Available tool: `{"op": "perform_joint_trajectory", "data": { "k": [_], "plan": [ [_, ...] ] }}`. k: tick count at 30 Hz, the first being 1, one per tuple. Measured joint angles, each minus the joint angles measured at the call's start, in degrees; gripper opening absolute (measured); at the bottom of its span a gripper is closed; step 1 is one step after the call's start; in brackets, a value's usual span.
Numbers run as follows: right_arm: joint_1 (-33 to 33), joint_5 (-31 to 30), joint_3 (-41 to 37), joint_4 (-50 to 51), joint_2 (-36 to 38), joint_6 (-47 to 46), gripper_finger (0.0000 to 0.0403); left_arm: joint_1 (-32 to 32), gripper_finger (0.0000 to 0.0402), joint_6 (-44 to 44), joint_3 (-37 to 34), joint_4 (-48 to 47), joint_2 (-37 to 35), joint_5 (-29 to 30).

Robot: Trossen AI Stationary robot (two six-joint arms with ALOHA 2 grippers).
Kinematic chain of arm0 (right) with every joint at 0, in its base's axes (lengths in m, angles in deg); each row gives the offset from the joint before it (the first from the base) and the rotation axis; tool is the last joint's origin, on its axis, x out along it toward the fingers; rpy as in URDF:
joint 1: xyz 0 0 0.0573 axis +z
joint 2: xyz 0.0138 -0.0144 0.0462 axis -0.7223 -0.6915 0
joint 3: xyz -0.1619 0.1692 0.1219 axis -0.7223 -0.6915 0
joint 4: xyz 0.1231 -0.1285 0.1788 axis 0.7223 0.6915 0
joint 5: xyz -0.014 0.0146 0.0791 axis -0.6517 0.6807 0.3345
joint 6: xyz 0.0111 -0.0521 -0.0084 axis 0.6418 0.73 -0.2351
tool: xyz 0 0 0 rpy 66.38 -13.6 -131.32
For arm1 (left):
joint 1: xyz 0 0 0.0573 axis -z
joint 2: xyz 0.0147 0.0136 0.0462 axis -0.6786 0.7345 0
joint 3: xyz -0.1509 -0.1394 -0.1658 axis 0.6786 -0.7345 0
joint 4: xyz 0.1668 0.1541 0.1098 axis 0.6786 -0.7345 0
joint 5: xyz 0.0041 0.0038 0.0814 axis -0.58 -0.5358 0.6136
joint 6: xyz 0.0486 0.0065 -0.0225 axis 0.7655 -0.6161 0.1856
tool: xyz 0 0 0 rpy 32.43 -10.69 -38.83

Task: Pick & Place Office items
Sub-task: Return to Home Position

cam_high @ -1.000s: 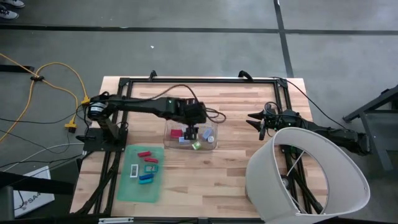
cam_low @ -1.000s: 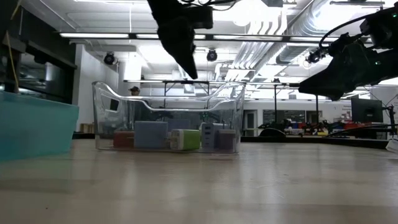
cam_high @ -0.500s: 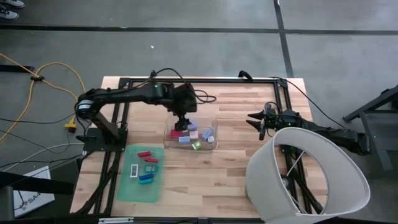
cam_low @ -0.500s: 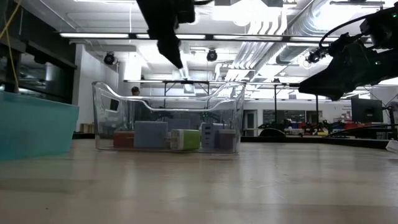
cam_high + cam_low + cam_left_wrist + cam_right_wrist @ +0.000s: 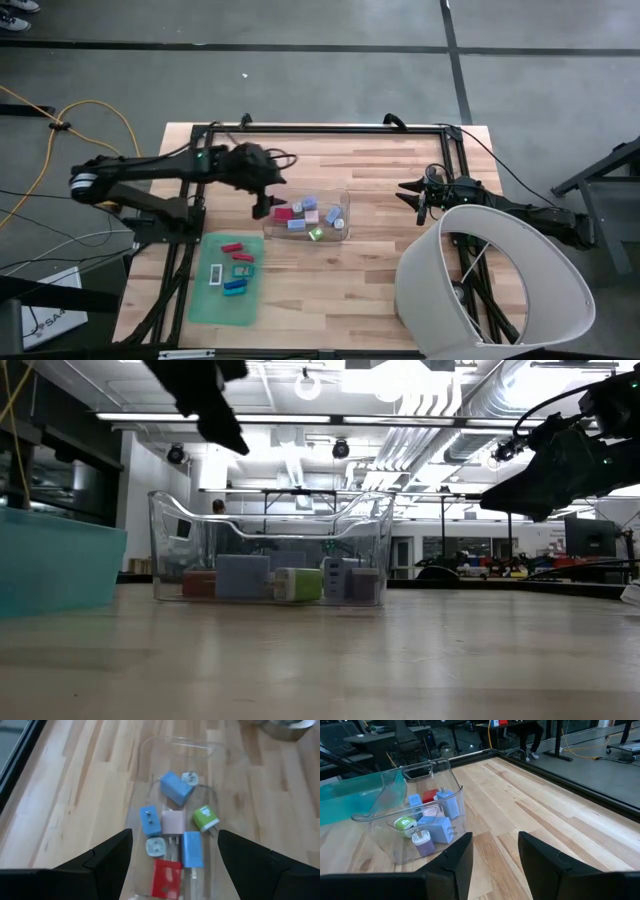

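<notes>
A clear bin stands mid-table and holds several office items: red, blue, green, pale pink and white blocks lying on its floor. More office items, red, teal, white and blue, lie on the green mat near the table's left near corner. My left gripper hangs open and empty above the bin's left end, its fingers framing the bin's contents in the left wrist view. My right gripper waits open to the right of the bin.
A large white curved shade covers the right near part of the table. A black frame runs along the table's far edge. Bare wood lies between the bin and my right gripper.
My left gripper has risen from over the middle of the bin and swung toward the table's left edge. It now hangs above the bin's left end. The items in the bin and on the mat have stayed put.
</notes>
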Motion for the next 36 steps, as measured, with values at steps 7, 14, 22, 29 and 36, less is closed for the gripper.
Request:
{"op": "perform_joint_trajectory", "data": {
  "k": [7,14,22,29,36],
  "plan": [
    [0.0,0.0,0.0,0.0,0.0,0.0,0.0144,2.6,0.0285,-0.8,-10.4,6.7,-11.1,0.0],
    [0.0,0.0,0.0,0.0,0.0,0.0,0.0144,1.3,0.0285,-2.2,-21.8,16.0,-22.1,0.0],
    [0.0,0.0,0.0,0.0,0.0,0.0,0.0144,0.3,0.0285,-4.3,-34.9,30.5,-28.8,0.1],
    [0.0,0.0,0.0,0.0,0.0,0.0,0.0144,0.3,0.0285,-4.7,-42.1,35.5,-34.5,0.1],
    [0.0,0.0,0.0,0.0,0.0,0.0,0.0144,0.3,0.0285,-5.8,-47.6,35.9,-42.9,2.2]
  ]
}}
